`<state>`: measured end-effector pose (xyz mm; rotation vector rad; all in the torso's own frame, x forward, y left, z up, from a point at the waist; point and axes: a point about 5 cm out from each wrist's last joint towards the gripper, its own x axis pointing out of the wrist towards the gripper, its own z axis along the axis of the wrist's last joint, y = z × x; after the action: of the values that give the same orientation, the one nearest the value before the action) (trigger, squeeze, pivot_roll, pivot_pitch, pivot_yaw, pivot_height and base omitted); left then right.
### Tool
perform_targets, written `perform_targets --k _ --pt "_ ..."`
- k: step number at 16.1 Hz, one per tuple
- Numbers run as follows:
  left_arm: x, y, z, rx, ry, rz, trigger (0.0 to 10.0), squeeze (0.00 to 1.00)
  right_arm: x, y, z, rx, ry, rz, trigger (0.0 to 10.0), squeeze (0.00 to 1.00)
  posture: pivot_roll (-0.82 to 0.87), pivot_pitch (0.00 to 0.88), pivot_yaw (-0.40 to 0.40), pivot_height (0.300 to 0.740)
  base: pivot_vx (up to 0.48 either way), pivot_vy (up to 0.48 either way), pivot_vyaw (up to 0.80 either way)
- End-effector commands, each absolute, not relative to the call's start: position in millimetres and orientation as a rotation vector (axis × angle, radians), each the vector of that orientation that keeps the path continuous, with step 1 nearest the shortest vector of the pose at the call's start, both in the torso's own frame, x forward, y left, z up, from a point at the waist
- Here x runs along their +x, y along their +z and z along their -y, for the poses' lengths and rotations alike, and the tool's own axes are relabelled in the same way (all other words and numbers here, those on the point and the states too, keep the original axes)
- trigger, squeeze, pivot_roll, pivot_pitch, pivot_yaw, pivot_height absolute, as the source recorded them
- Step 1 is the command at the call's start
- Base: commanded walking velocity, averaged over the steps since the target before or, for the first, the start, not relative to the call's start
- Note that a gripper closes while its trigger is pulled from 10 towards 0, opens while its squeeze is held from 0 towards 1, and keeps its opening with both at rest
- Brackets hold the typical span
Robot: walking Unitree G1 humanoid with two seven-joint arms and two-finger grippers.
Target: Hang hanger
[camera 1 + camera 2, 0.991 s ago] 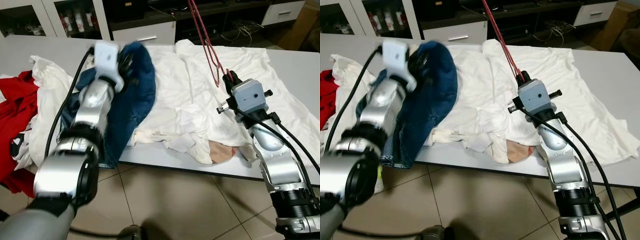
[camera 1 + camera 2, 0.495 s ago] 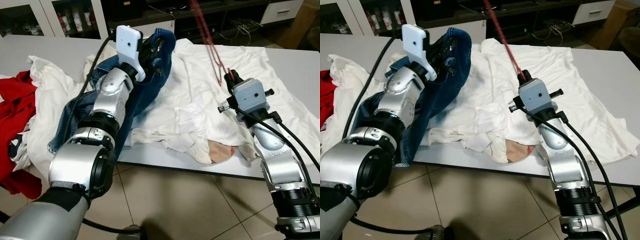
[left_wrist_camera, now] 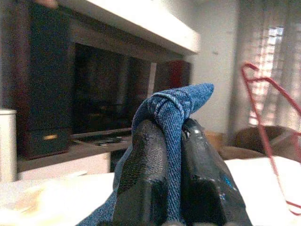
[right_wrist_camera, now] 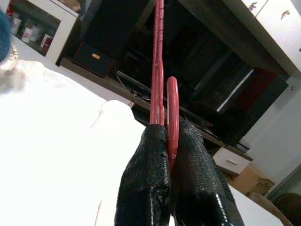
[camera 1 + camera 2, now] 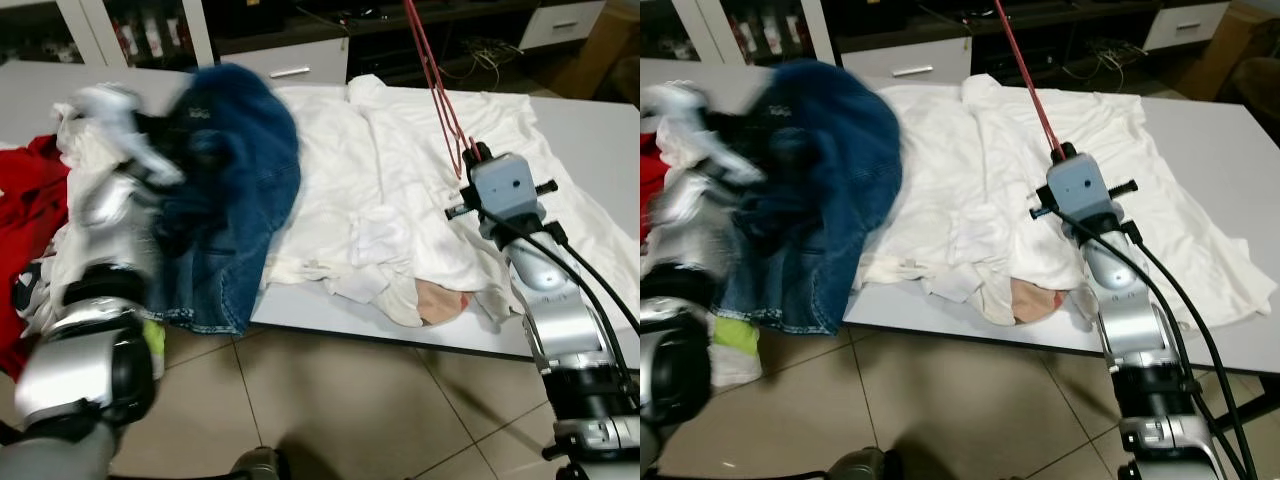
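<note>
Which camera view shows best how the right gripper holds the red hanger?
The right wrist view: the right gripper is shut on the red hanger, wire between its fingers. Both eye views show the hanger rising from behind the wrist; the left wrist view shows one corner.

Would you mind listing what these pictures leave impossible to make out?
- Left gripper, shut on the denim jeans: its arm is smeared by motion blur in both eye views.
- Red hanger, held by the right gripper: its upper part is cut off by the top edge of the eye views.
- Items on the cabinet shelves: too small to identify.
</note>
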<state>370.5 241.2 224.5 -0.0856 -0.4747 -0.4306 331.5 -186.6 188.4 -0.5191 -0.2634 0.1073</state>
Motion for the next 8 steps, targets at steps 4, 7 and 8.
perform_targets --k 4,7,8 --pt "352.1 203.9 -267.8 -0.057 -0.473 0.377 0.0 0.00 334.3 190.8 189.1 -0.520 0.090 0.257 10.0 0.00 0.13 0.013 0.006 0.740 0.000 0.000 0.00" --pt "329.6 168.2 -279.9 -0.041 -0.592 0.182 0.0 0.00 333.4 188.8 191.9 -0.514 0.081 0.251 10.0 0.00 0.13 0.014 0.008 0.740 0.000 0.000 0.00" --pt "324.0 156.7 -281.8 -0.020 -0.609 0.117 0.0 0.00 333.4 188.3 192.3 -0.512 0.079 0.250 10.0 0.00 0.14 0.013 0.010 0.740 0.000 0.000 0.00"
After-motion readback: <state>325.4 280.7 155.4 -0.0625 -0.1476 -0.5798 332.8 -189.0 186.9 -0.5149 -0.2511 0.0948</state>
